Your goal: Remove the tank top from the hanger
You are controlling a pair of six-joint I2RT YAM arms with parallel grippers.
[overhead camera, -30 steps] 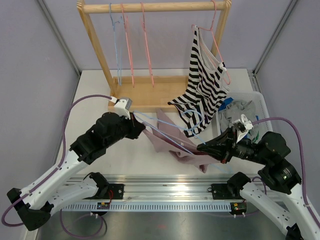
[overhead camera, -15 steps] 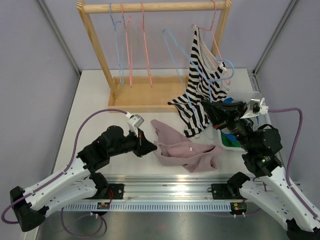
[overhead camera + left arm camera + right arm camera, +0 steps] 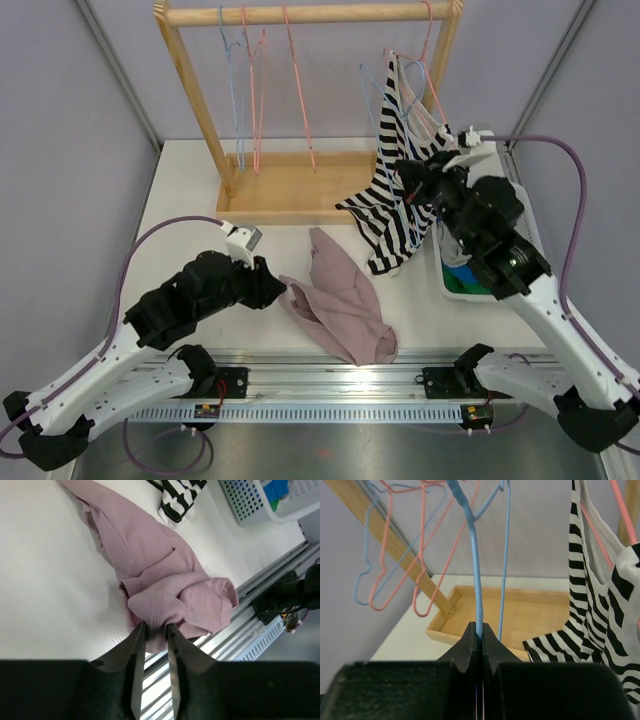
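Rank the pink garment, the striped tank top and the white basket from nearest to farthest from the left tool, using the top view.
1. Pink garment: lying right at the tips of the left tool.
2. Striped tank top: hanging farther back and to the right.
3. White basket: farthest, at the far right.

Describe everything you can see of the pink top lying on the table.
The pink top is a soft, finely ribbed knit in dusty pink. It is off any hanger and lies crumpled on the white table between the two arms. It runs from a narrow end near the wooden rack to a bunched, folded end by the table's front edge. The left gripper, fingertips slightly parted, meets a fold on its left edge.
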